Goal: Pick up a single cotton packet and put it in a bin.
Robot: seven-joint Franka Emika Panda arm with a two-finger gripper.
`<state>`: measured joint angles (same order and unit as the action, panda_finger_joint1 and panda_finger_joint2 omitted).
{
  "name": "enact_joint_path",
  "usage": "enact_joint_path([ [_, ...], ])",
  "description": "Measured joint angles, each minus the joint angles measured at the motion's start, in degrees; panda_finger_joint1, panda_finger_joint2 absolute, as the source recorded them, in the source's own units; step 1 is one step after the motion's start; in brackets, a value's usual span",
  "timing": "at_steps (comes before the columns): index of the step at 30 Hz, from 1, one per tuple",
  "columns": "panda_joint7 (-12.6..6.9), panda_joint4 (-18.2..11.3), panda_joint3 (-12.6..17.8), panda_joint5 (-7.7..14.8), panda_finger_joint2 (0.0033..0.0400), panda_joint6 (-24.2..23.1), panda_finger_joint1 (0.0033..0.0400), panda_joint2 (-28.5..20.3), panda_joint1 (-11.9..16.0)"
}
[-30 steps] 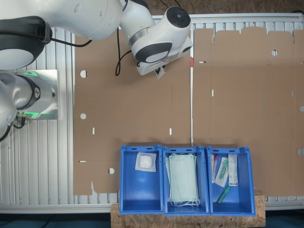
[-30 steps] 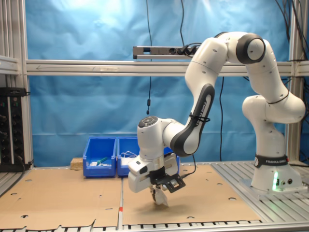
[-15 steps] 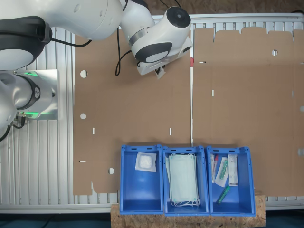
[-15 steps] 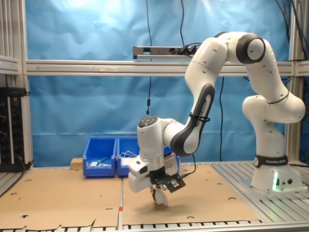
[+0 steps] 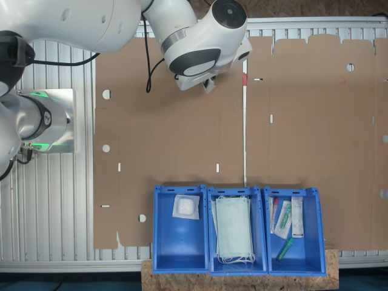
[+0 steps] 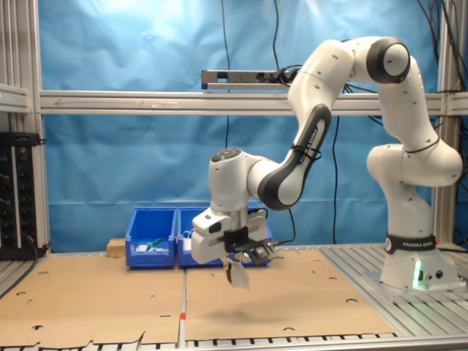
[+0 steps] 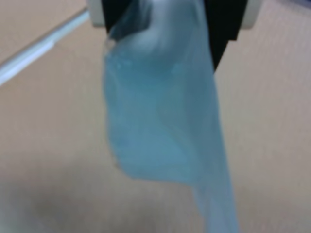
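Pincer [image 6: 235,265] closed on the cotton packet [image 6: 238,276], packet hanging limp below the fingertips, lifted clear above the cardboard-covered desk [image 6: 292,300], blurred pale sheet between dark fingers in wrist view, blue bin [image 5: 180,229] well apart

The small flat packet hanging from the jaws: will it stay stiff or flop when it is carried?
Probably floppy: the small flat pale packet hangs limp below the gripper, its lower edge trailing to one side. It seems light, dangling from a small pinch. It may swing during travel.
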<state>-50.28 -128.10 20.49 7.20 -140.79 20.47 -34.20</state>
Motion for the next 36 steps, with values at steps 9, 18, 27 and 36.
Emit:
enact_joint_path([
  [9, 0.0, -0.2, 1.7, 0.0, 0.0053, 4.7, 0.0053, -8.2, 0.0],
  [18, 0.0, -0.2, 7.6, 0.9, 0.0054, 9.9, 0.0054, -16.4, 0.0],
  [27, 0.0, -0.2, 15.3, 4.9, 0.0054, 12.8, 0.0054, -20.6, 1.3],
  [36, 0.0, -0.3, 21.9, 10.9, 0.0054, 14.2, 0.0054, -21.8, 3.3],
])
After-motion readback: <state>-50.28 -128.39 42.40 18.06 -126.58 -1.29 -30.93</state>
